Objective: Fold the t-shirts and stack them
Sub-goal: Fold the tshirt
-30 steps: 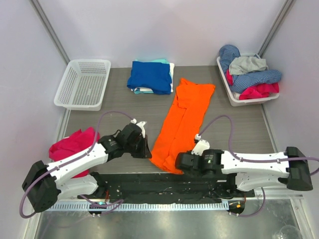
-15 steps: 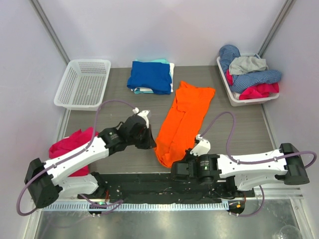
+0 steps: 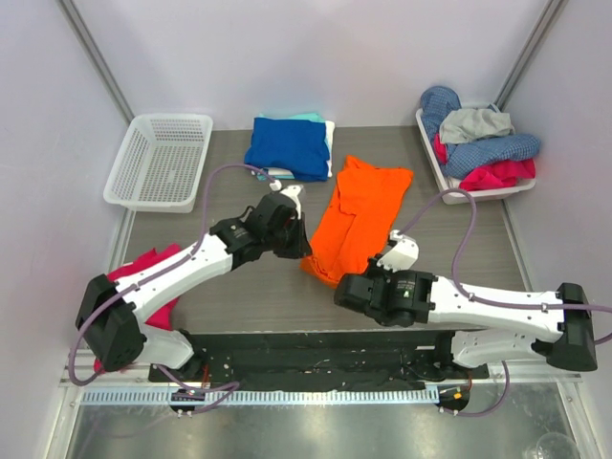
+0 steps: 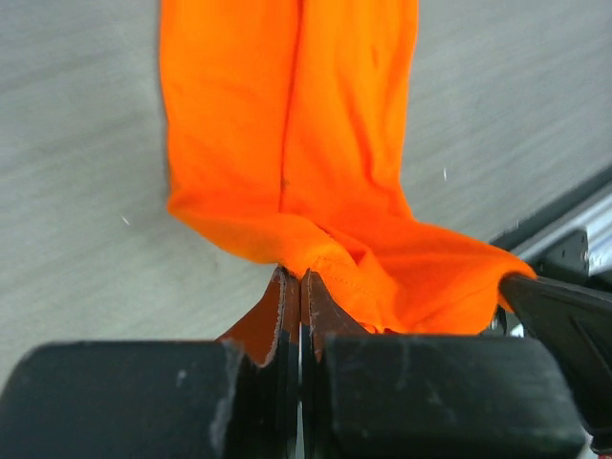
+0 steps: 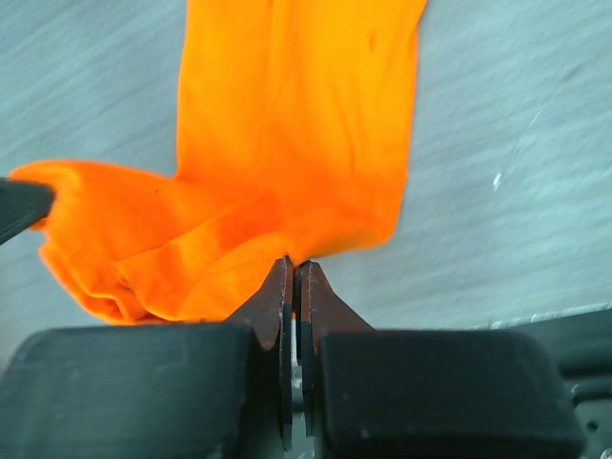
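Wrist views give me what the top view can't: left claw and right claw are each pinched tight on the near hem of the orange t-shirt. The top view hides both tips but shows it mid-table, far end flat, near end bunched. A second ago that hem lay at the near edge; now it's lifted and carried toward the far edge.

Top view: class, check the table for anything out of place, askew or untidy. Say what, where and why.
A pink garment lies crumpled at the near-left edge of the table, well apart from the folded stack, so it looks stray. The orange t-shirt lies diagonally, its near end bunched up.
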You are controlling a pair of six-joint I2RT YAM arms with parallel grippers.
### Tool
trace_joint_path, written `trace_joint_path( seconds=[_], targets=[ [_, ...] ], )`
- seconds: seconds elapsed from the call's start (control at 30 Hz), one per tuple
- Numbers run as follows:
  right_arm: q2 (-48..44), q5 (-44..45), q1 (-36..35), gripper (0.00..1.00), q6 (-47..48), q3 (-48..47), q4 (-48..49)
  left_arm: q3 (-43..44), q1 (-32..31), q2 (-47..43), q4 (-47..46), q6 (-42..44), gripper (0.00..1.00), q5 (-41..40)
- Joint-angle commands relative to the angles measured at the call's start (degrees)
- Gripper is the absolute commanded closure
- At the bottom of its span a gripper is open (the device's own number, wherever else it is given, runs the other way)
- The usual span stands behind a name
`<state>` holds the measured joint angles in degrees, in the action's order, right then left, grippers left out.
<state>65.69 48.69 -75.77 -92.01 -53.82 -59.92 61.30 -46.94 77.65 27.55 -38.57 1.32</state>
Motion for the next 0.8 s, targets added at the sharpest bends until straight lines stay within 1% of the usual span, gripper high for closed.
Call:
trace_joint_path(
  seconds=[0.0, 0.2, 0.27, 0.53, 0.67, 0.77],
  targets=[
    [-1.62, 3.96, 5.44, 0.99, 11.91, -2.78, 4.28, 4.70, 3.43, 2.94, -3.03, 3.06, 1.00, 1.22],
    [-2.76, 1.59, 14.41, 0.99, 21.32, -2.34, 9.90, 9.97, 6.51, 8.65, -3.99, 5.34, 1.00, 3.77],
    [-2.59, 0.97, 17.30, 0.99, 22.74, -1.81, 12.01, 12.60, 7.21, 11.55, -4.43, 6.22, 1.00, 4.39],
    [1.72, -1.75, 23.73, 0.99, 28.63, 0.73, 22.20, 22.45, 8.18, 23.15, -5.05, 7.36, 1.00, 8.25],
    [3.74, -2.89, 26.54, 0.99, 31.27, 1.61, 25.73, 27.28, 8.53, 27.90, -4.70, 8.24, 1.00, 9.13],
    [5.23, -4.21, 29.44, 0.99, 31.45, 2.93, 27.57, 29.75, 9.14, 30.98, -4.35, 8.86, 1.00, 9.84]
  ],
)
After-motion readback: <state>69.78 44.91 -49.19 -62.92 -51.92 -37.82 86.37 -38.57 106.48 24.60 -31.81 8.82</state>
